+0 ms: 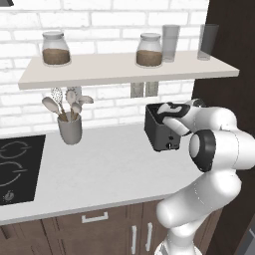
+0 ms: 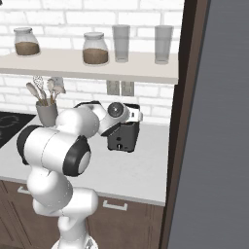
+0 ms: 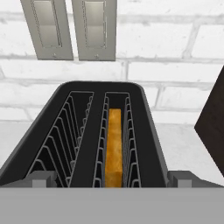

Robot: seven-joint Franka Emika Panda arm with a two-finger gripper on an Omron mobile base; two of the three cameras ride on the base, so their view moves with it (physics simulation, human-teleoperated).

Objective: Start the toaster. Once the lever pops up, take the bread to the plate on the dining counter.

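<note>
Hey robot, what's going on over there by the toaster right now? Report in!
Gripper open, holding nothing, poised over the toaster. Bread sits down in one slot, the other slot bare. Nothing blocking the slots.

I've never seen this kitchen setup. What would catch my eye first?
The white arm bent over the dark toaster on the pale worktop, open gripper poised above the slots. In the hand view, golden-brown bread sits deep in the right slot.
</note>
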